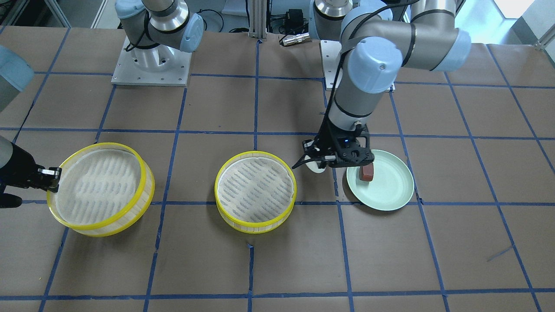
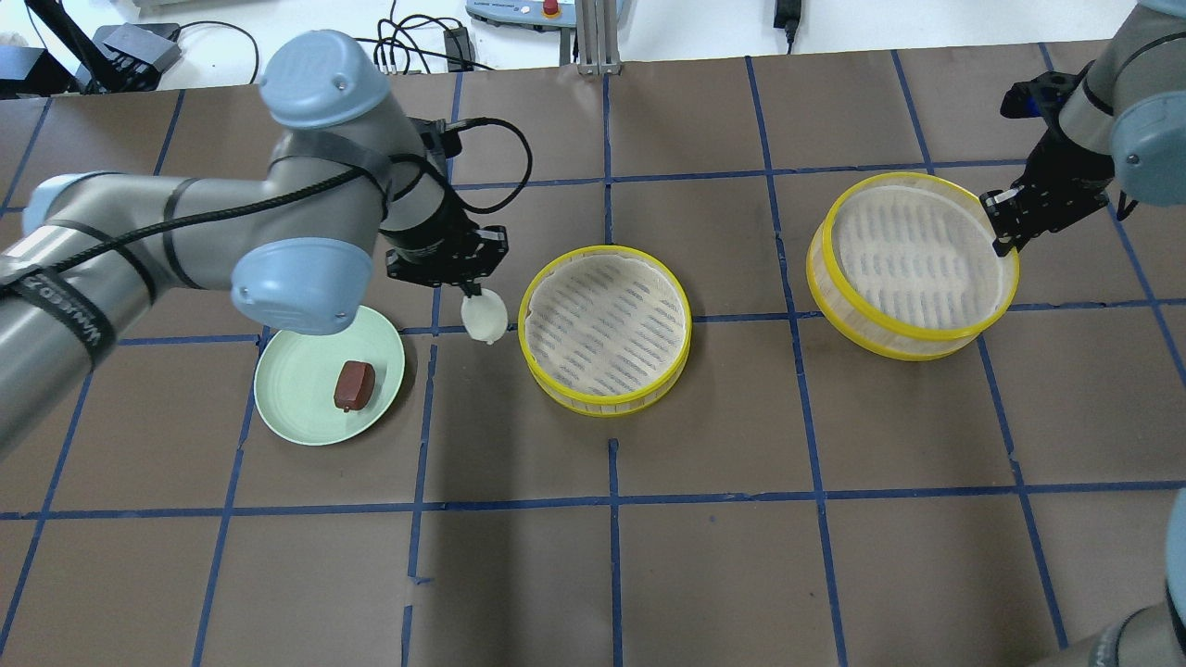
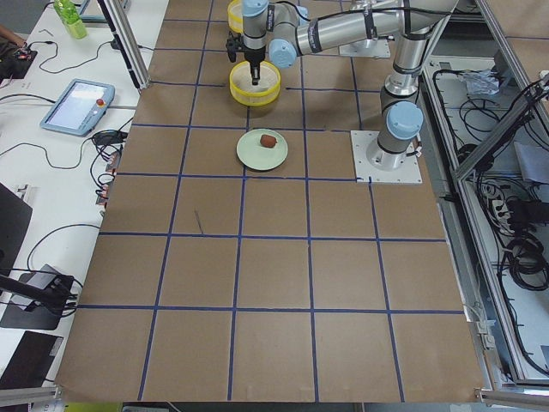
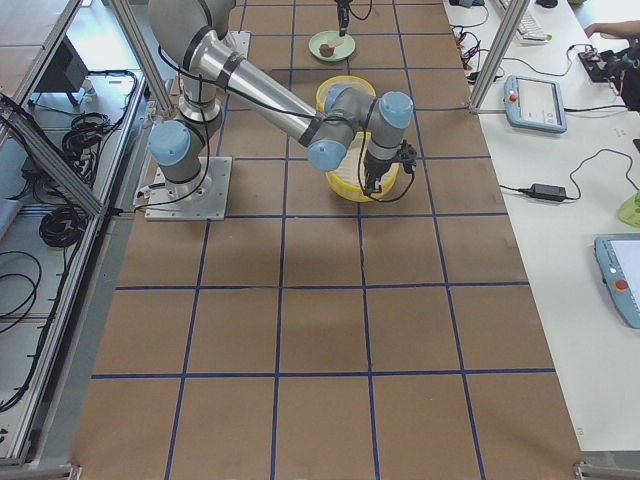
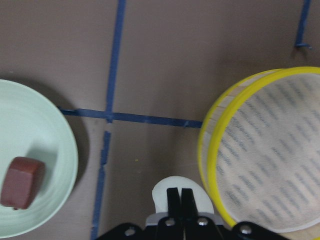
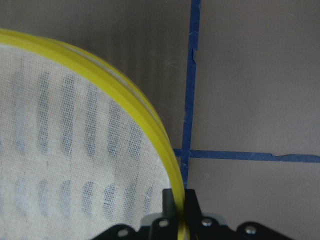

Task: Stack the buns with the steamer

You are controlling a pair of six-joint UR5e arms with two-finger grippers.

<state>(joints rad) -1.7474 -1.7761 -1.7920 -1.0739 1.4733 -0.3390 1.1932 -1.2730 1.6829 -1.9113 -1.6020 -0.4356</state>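
White bun (image 2: 486, 320) held just beside the middle steamer (image 2: 604, 406)
Left gripper (image 5: 179, 197) fingers appear pinched shut on the white bun, centre-left overhead; lift it over the yellow rim and release it centred. Right gripper (image 6: 178, 200) clamps the upper-right steamer (image 2: 913, 250) by its rim.

The brown paper-covered worktop (image 2: 704, 574) bears a grid of blue tape lines; the round plate (image 2: 296, 403) is plain pale mint green, the blocky toy bun (image 2: 354, 385) reddish-brown and the rounded toy bun (image 2: 485, 317) plain white. The central round steamer basket (image 2: 604, 330) and the outer round steamer basket (image 2: 913, 264) both have bright yellow rims, pale straw-coloured slatted walls and an off-white mesh liner patterned with rows of short grey dashes. The left claw (image 5: 180, 192) and right claw (image 6: 179, 195) are black, the left arm (image 2: 185, 232) and right arm (image 2: 1144, 139) silver-grey with light blue joint caps.
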